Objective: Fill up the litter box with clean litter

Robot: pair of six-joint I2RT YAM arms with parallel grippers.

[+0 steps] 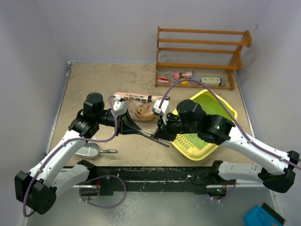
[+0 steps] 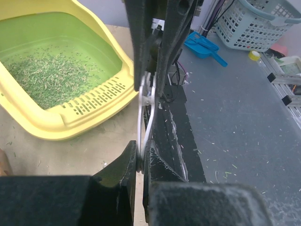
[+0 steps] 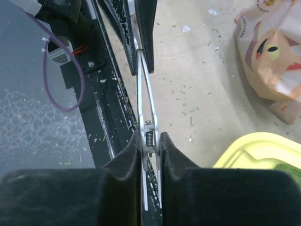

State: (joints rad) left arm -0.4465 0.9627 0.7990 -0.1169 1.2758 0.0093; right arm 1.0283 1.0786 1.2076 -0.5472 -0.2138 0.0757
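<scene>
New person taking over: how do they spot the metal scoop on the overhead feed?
Find the white forearm of the left arm on the near left of the table. The scoop lies on the tan surface just beside it, thin handle pointing right. It is silver with a rounded bowl and lies free, unlike the thin metal piece clamped between the two arms' fingers.

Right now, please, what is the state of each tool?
Left tool: shut on the thin metal clip.
Right tool: shut on the same clip, at its other end.
</scene>
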